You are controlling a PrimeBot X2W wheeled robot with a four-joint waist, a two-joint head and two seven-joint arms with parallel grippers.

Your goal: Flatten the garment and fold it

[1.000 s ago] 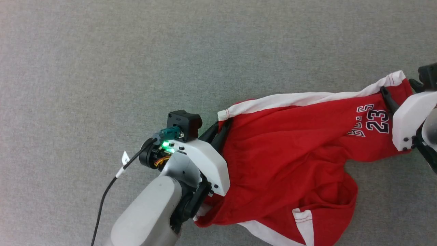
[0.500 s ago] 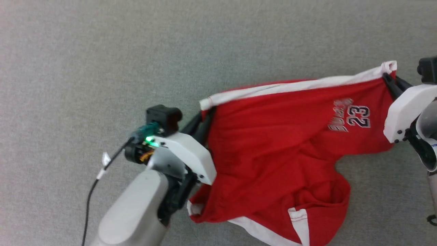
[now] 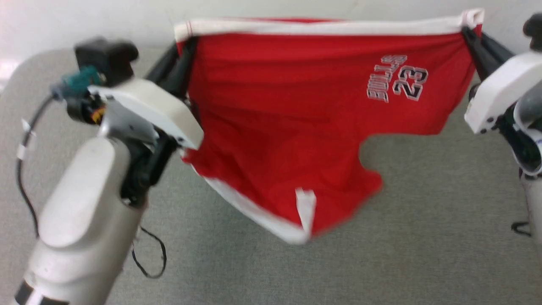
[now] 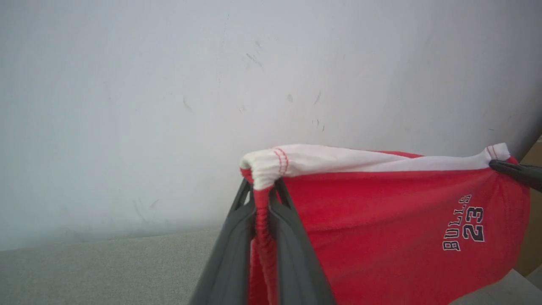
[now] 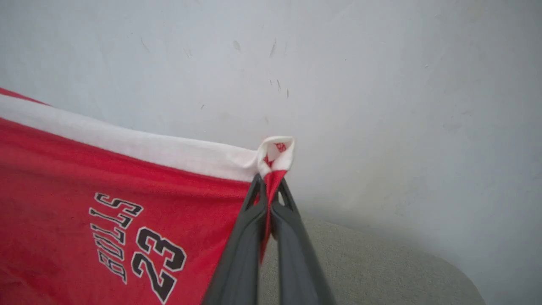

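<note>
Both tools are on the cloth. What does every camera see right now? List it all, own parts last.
garment: one, red shorts with white trim and a dark "BULLS 23" print, hanging stretched between the two tools.
surface: one, grey and cloth-like, below the garment.
wall: one, pale and scuffed, behind the garment.
cable: one, black, running beside the left forearm.
left forearm: one, pale grey, lower left of the head view.
left tool: one, dark fingers, shut on the garment's top corner on the robot's left.
right tool: one, dark fingers, shut on the opposite top corner, near the print.
</note>
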